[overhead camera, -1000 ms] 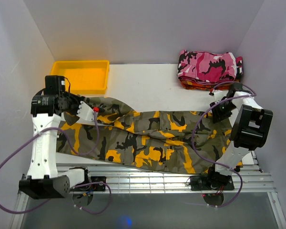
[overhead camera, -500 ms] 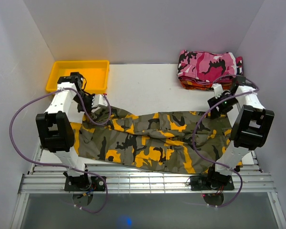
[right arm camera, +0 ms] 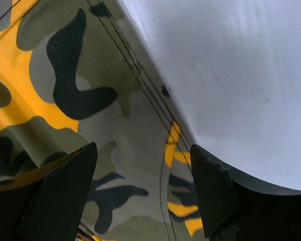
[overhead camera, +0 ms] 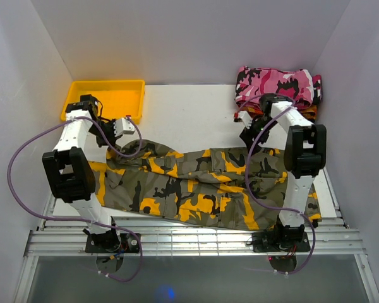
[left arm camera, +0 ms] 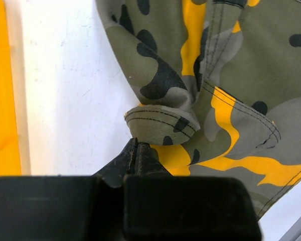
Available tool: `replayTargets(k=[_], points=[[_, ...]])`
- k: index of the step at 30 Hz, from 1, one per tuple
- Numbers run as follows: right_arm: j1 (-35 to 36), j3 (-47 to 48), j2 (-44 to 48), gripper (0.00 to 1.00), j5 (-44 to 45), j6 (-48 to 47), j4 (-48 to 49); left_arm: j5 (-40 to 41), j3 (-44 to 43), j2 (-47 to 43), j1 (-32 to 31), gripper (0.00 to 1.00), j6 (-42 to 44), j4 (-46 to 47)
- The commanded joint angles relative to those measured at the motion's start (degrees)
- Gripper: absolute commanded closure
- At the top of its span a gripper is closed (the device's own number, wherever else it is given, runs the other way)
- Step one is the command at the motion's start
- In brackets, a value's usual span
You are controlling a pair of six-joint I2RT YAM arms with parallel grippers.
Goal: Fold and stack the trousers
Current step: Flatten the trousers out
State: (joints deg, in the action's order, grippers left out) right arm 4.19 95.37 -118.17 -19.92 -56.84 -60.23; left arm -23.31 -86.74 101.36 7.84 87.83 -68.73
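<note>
From where I stand, the long cloth cargo trousers in olive, black and yellow-orange camouflage [overhead camera: 202,183] lie spread lengthwise across the white table [overhead camera: 189,113], one end near each arm, and not yet folded. Along their far edge both tools are in place. The left gripper [left arm camera: 135,153] has its fingers pressed together, tips on a rolled hem at the left end of the trousers. I see cloth pinched between them. The right gripper [right arm camera: 143,160] stands with its fingers well apart, straddling a stitched edge where the camouflage cloth meets bare table. I judge the step in hand to be taking hold of that far edge so the cloth can be carried over. To do it well, the left fingers should stay closed on the hem itself, catching every layer of the roll rather than only its outer skin. The right should come down with one finger past the seam and bite on the stitched edge, not the loose cloth further in. Both should then rise together, level, keeping the edge taut. Farther back sit a shallow yellow plastic tray [overhead camera: 104,83] on the left and a folded pink, white and black camouflage garment [overhead camera: 278,85] close behind the right arm. That side needs the more careful lift.
</note>
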Motion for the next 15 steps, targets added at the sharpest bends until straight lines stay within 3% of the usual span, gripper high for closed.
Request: replayTargets(k=[1,6,10,12,14,15], points=[[2.14,-0.36,-0.83,0.20,2.78,-2.84,0.71,-4.55,-0.19,-1.96,1.21,1.00,-4.24,3.41],[4.77,-2.56,-1.89,0.22,6.38,-1.87,5.38,-5.78,2.36,-3.45,3.06,1.00,-6.62,6.67],[5.83,-7.47,-0.40,0.36,10.34,-1.52,10.73,-6.48,4.12,-4.86,4.12,1.00,-8.46,9.75],[6.27,-10.37,0.74,0.56,12.35,-1.17,13.63,-7.18,4.21,-5.12,4.73,1.00,-9.34,10.10],[6.62,-11.69,1.53,0.65,13.59,-0.73,15.22,-7.80,4.30,-5.21,5.08,1.00,-10.22,10.28],[6.54,-12.83,1.89,0.82,14.55,-0.73,16.27,-8.15,4.56,-5.47,5.08,1.00,-10.31,10.72]])
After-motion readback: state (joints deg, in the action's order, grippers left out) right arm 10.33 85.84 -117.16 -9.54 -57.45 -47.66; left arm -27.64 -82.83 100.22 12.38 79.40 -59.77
